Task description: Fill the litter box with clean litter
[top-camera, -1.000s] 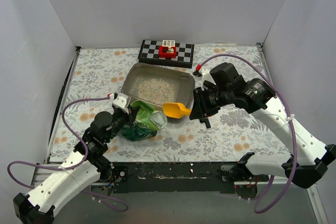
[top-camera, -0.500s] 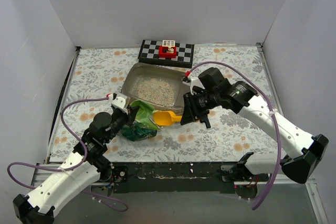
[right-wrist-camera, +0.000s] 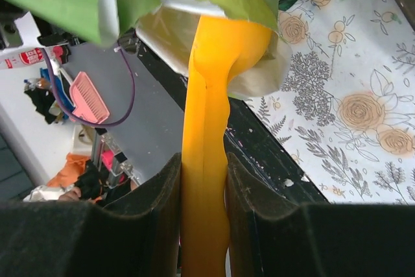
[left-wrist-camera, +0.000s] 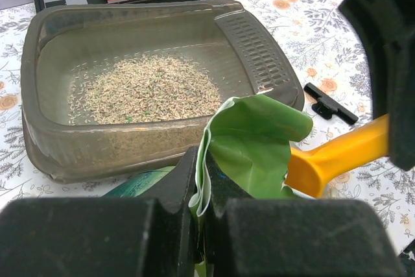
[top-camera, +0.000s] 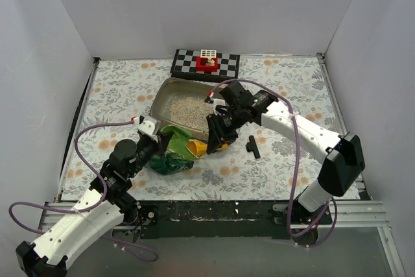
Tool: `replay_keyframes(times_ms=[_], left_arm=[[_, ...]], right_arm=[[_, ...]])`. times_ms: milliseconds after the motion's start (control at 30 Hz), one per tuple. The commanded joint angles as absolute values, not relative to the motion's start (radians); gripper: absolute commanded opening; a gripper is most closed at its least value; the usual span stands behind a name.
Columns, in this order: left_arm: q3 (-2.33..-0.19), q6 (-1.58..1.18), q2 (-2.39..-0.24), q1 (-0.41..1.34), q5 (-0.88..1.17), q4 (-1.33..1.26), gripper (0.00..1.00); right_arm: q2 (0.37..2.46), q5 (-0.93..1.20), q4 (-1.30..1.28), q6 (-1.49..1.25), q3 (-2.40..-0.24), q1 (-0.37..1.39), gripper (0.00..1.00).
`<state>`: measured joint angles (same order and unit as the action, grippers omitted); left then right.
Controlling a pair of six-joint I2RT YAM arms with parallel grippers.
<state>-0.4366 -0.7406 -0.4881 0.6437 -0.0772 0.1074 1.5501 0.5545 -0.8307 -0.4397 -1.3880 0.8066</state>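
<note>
Swung left, the right gripper [top-camera: 218,135], clamped on the yellow scoop's [top-camera: 202,148] handle, has pushed it into the green bag [top-camera: 172,155], whose lip the left gripper [top-camera: 150,142] pinches. At 12 o'clock of the bag, the litter box [top-camera: 159,102] holds a thin layer of clean litter [top-camera: 185,109]. This looks like the scooping step; next, dig, lift level, carry.

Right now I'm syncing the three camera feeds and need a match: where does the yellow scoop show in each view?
Top external: centre, the scoop just in front of the litter box, bowl at the green bag.
Left wrist: right side, the scoop's handle sticking out from behind the bag's flap.
Right wrist: centre, handle clamped by the right fingers, bowl in the bag's mouth.
Shared landmark: the green bag.
</note>
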Motion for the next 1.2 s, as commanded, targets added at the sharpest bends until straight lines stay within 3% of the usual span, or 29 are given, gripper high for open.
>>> replay_keyframes(times_ms=[0,267,500,900,1167], left_arm=[[-0.454,-0.736,-0.488,0.64,-0.095,0.143,0.0],[-0.451,-0.736,-0.476,0.641,-0.081,0.14,0.0],[-0.449,-0.733,-0.48,0.641,-0.078,0.137,0.0],[-0.446,-0.729,-0.48,0.641,-0.06,0.132,0.0],[-0.445,-0.724,-0.485,0.641,-0.048,0.133,0.0]], right_arm=[[1.675,0.6,-0.859,-0.419,-1.437,0.808,0.01],[1.867,0.755,-0.714,-0.433,-1.405,0.807,0.01],[1.927,0.859,-0.415,-0.524,-1.309,0.807,0.01],[1.879,0.917,0.457,-0.897,-1.049,0.805,0.01],[1.87,0.963,0.79,-1.04,-0.986,0.795,0.01]])
